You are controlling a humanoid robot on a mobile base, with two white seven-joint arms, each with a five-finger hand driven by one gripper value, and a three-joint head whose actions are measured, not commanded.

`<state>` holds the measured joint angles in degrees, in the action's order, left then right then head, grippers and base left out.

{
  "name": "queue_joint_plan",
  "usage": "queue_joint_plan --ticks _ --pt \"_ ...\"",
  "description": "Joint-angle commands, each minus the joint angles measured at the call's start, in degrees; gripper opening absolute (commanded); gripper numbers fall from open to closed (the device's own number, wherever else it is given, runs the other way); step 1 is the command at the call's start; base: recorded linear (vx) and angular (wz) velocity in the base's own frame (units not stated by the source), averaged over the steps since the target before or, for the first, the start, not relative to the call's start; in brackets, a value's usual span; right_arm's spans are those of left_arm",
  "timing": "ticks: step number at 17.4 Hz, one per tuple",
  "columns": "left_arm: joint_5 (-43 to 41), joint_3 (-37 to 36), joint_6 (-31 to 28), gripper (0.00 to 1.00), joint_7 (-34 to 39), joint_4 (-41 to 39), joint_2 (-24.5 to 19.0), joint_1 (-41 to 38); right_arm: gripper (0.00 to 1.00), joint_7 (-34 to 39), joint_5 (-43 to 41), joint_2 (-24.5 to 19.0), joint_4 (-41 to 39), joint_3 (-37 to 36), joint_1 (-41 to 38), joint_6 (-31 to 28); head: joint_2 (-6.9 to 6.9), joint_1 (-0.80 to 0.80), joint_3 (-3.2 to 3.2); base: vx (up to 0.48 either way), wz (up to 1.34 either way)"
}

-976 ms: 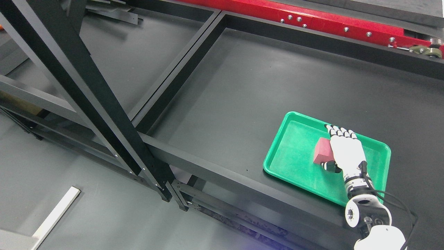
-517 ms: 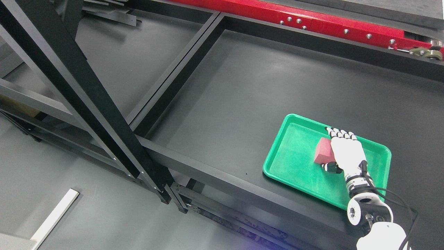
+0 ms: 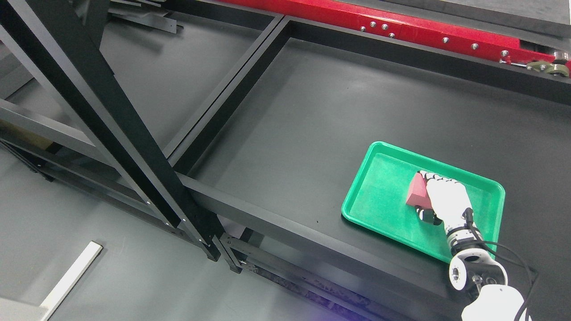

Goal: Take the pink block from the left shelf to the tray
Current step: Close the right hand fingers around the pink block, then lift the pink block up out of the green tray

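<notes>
Right hand (image 3: 441,199): fingers clamped on pink block (image 3: 416,193), over green tray (image 3: 379,209)
Pink block: tilted, in tray's middle
Tray: on dark shelf surface (image 3: 312,125)

The right hand (image 3: 441,200) is closing on the block (image 3: 417,194) in the tray (image 3: 379,196), its fingers (image 3: 435,178) curling further over the block's top, which is now tilting.
</notes>
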<state>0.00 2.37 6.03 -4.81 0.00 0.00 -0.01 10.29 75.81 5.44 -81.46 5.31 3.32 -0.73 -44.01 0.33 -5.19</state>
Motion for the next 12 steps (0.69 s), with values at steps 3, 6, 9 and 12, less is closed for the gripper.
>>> queue_joint_plan --ticks 3,6,9,12 --pt "0.0 0.0 0.2 1.00 0.0 -1.0 -1.0 1.9 0.00 -2.4 -2.6 0.6 1.5 -1.9 -0.1 1.8 0.00 0.00 0.00 0.002 -0.01" --pt "0.0 0.0 0.2 1.00 0.0 -1.0 -1.0 1.9 0.01 -6.7 -5.0 0.7 0.9 -3.0 -0.2 1.9 0.00 0.00 0.00 0.000 0.00" --pt "0.0 0.0 0.2 1.00 0.0 -1.0 -1.0 1.9 0.01 -14.5 -5.4 0.7 0.0 -3.8 -0.4 1.9 0.00 0.00 0.00 0.000 0.00" --pt "-0.1 0.0 0.2 1.00 0.0 -1.0 -1.0 1.9 0.01 -23.5 -5.5 0.7 -1.7 -4.0 -0.8 1.9 0.00 0.00 0.00 0.000 0.01"
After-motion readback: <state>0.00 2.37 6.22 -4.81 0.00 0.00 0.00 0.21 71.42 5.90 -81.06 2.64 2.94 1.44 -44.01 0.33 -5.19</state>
